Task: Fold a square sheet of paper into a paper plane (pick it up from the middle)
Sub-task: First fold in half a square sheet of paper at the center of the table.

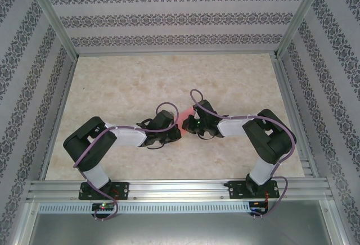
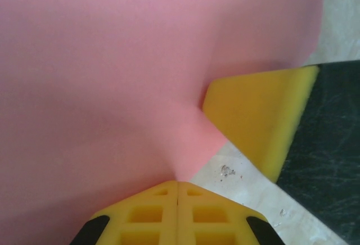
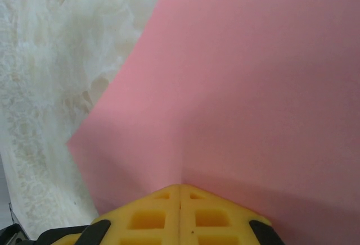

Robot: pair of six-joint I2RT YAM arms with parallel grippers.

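At the middle of the counter (image 1: 169,76), the square sheet of paper (image 2: 112,76) is bunching between both arms. The left claw (image 2: 178,184) and right claw (image 3: 180,187) are each clamping shut on it, likely pinching its middle for lifting.

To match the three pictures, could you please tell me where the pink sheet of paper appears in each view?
Top external: pink sheet at picture centre, small.
Left wrist: pink sheet across top and left.
Right wrist: pink sheet covers centre and right.
Shared landmark: marbled tabletop.
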